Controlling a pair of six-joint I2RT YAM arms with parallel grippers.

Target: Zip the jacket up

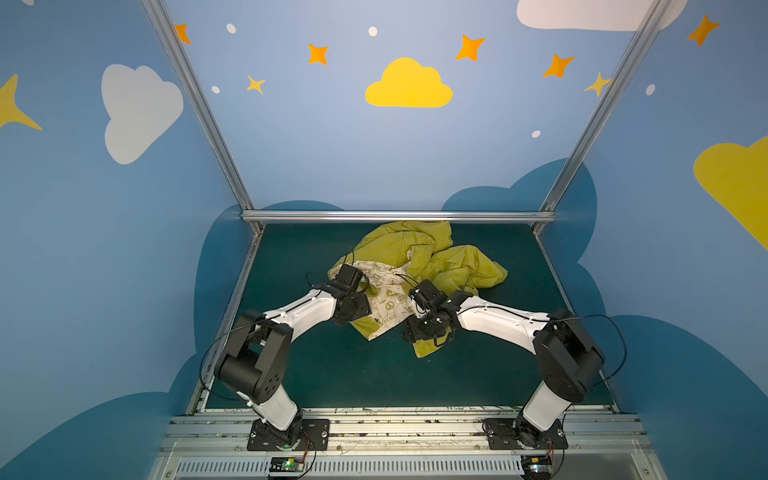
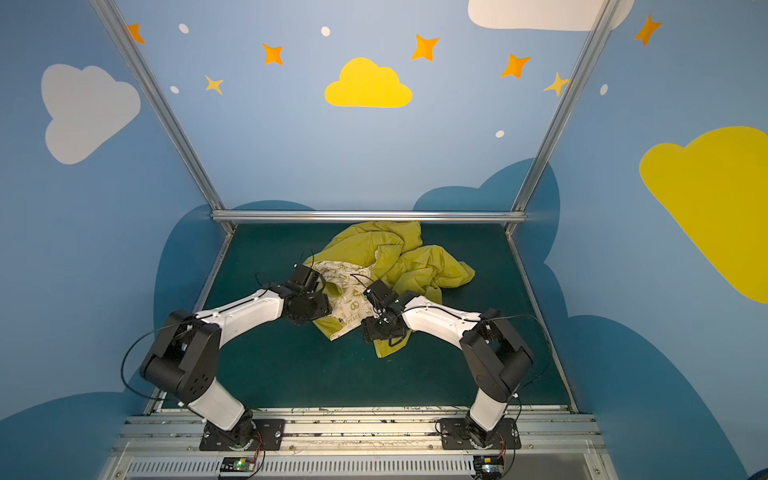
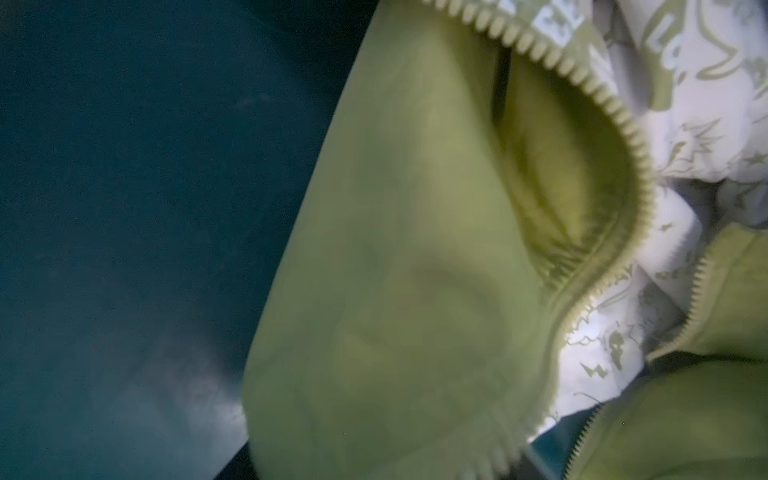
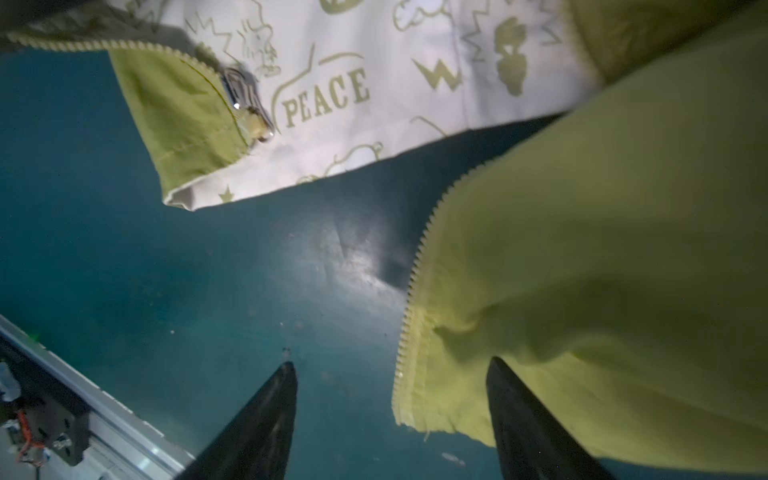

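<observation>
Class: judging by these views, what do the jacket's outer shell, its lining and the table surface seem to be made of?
Outer shell: matte woven cloth, likely cotton or a blend; soft creases, stitched hem.
Lining: thin cream printed fabric, smooth.
Table surface: dark teal mat, perhaps rubber or vinyl; faint sheen, scuffs.

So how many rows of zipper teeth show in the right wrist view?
2. One row ends at the slider beside the PEACE print; the other row edges a loose yellow panel of the jacket. Folds may hide more.
</observation>
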